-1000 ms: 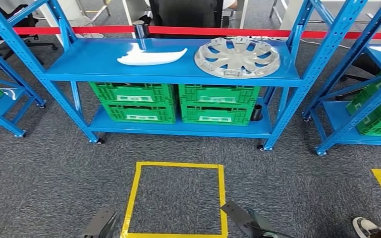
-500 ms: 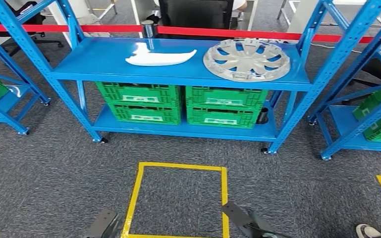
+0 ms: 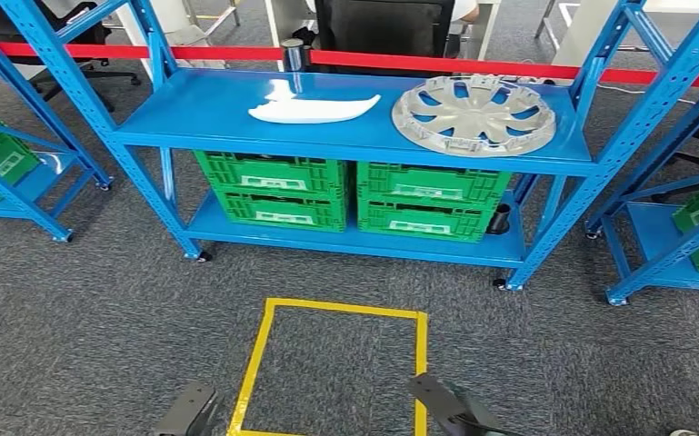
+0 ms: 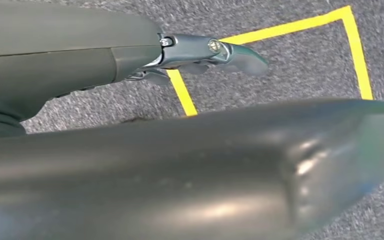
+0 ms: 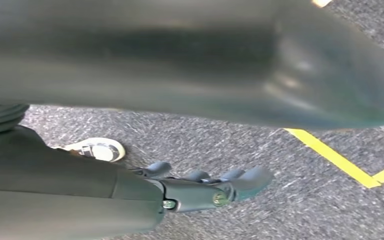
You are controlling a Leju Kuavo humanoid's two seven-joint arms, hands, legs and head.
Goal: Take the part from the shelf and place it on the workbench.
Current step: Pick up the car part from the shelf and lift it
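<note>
Straight ahead in the head view, a blue shelf (image 3: 191, 113) stands on grey carpet, and on its upper level lie two parts: a white curved part (image 3: 314, 110) toward the middle-left and a silver hubcap (image 3: 473, 113) just to its right, the two near each other but apart. Under them, on the lower level, four green crates (image 3: 354, 191) sit stacked in pairs side by side. A red barrier belt (image 3: 436, 64) runs behind the shelf, and more blue shelving with green crates stands on either side. On the floor before the shelf is a yellow tape square (image 3: 268, 345). At the bottom edge, the left hand (image 3: 184, 413) and the right hand (image 3: 445, 409) hang low on either side of that square, well apart from both parts on the shelf; neither touches anything. From the left wrist view, the left hand's fingers (image 4: 244, 55) are loosely curled and separate, holding nothing, above the carpet and a corner of the yellow tape. From the right wrist view, the right hand's fingers (image 5: 252, 177) lie slightly apart and bent, empty too, over the carpet with a strip of yellow tape nearby and a person's white shoe (image 5: 97, 150) on the floor beside it.
</note>
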